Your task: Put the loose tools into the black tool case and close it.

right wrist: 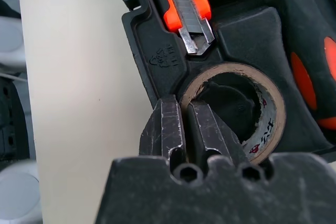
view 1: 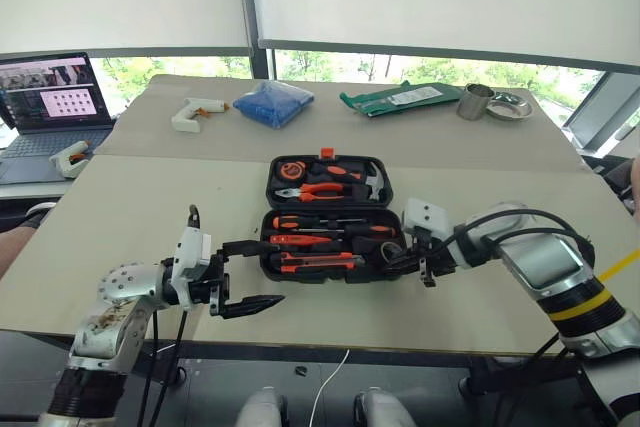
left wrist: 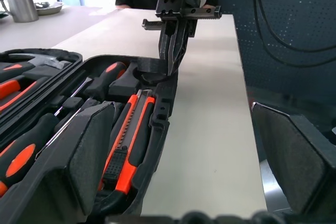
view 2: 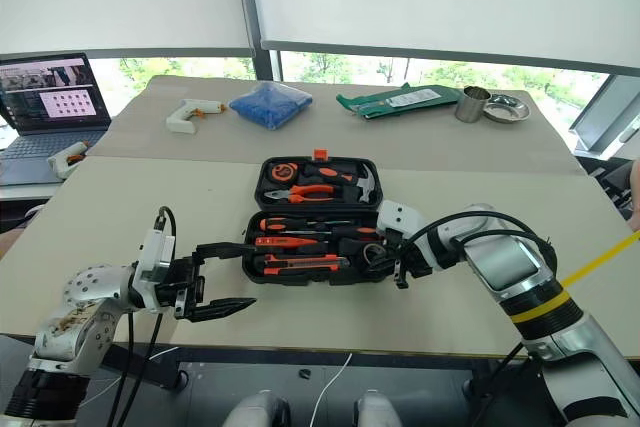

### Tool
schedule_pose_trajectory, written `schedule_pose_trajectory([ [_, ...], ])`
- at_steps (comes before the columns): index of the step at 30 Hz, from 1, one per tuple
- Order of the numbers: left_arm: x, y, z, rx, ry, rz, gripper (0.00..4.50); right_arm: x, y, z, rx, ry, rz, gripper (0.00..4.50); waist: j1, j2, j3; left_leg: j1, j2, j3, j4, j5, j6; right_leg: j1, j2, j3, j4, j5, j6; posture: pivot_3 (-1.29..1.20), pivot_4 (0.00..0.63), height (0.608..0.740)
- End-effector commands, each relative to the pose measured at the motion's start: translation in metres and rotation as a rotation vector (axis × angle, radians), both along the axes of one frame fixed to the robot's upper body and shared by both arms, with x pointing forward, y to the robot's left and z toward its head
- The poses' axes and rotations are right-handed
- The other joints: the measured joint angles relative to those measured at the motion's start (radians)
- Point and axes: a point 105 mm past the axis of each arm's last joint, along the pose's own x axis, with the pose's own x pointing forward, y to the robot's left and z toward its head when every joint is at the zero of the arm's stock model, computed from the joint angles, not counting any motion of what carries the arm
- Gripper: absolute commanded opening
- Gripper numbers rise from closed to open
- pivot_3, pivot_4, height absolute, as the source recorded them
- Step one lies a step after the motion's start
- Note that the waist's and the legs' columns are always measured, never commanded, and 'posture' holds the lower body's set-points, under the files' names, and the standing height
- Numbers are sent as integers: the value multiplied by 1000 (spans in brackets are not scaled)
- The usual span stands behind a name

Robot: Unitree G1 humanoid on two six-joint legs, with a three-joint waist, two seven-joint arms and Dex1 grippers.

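Black plastic hinged tool case (view 1: pixel 325 217) is lying open mid-surface; right tool (right wrist: pixel 185 129) is pinching the grey tape roll's (right wrist: pixel 239 109) rim at its corner, left tool (view 1: pixel 250 275) gaping beside the near-left edge.

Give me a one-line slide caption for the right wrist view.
Right gripper pinches the rim of the tape roll seated in the open black tool case, beside the utility knife.
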Motion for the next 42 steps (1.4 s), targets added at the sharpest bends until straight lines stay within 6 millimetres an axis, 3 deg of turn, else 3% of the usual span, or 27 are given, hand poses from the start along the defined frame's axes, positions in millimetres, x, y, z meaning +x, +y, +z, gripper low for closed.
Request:
schedule_pose_trajectory([
  [1,-1,2,10,9,-59,10,4500,5,-6,-6,-55,4,-30,20,1,0,0,0,0,0,0,0,0,0,0,0,0,0,0,0,150,740],
  [5,-1,2,10,8,-59,16,4500,8,-6,-6,-80,7,-37,20,0,0,0,0,0,0,1,0,0,1,-1,0,-1,0,0,0,150,740],
  [10,2,3,9,19,-53,44,4500,8,-3,5,-76,0,-3,1698,1,0,0,0,0,0,1,0,0,1,0,0,0,0,0,0,150,740],
  [14,5,8,9,27,-46,77,4500,7,2,33,24,-6,11,3018,0,0,0,0,0,0,0,0,0,0,0,0,0,0,0,0,150,740],
  [18,15,18,14,0,-53,151,4500,-6,1,57,129,50,70,4265,-1,0,0,-1,0,0,-1,0,0,-1,0,0,0,0,0,0,150,740],
  [21,30,35,14,12,-39,267,4500,-6,-7,67,184,24,83,4265,-1,0,0,0,0,0,-1,0,0,-1,0,0,0,0,0,0,150,740],
  [23,50,55,14,-1,-2,429,4500,8,-16,71,221,-45,13,4265,-2,0,0,0,0,0,0,0,0,-1,0,0,0,0,0,0,150,740],
  [24,61,67,12,-9,43,519,3966,20,-24,72,234,-108,-48,4016,-2,0,0,0,0,0,0,0,0,0,0,0,0,0,0,0,150,740],
  [25,70,78,11,-4,62,593,3899,28,-31,72,235,-157,-94,3754,-2,-1,0,0,0,0,0,0,-1,0,0,0,0,0,0,0,150,740],
  [29,101,103,9,-17,119,805,2549,66,-56,71,200,-454,-277,2626,-3,-1,1,1,0,1,1,0,-2,1,0,0,1,1,1,0,150,740],
  [33,122,95,1,28,175,837,982,86,-64,59,191,-613,-382,1182,-4,-2,1,-1,-1,1,0,1,-2,0,0,0,1,1,1,0,150,740],
  [36,134,78,-6,66,196,803,0,92,-63,40,180,-594,-386,230,-4,-2,1,-1,-1,1,-1,1,-2,0,0,0,0,1,2,0,150,740],
  [40,141,58,-23,124,248,738,0,102,-53,15,178,-505,-375,110,-14,-2,1,-2,-2,1,-1,1,-2,0,0,0,-1,2,2,0,150,740],
  [42,143,50,-25,129,256,706,0,105,-43,13,189,-511,-336,110,-24,-2,1,-2,-2,1,-1,1,-2,0,0,0,-1,2,2,0,150,740],
])
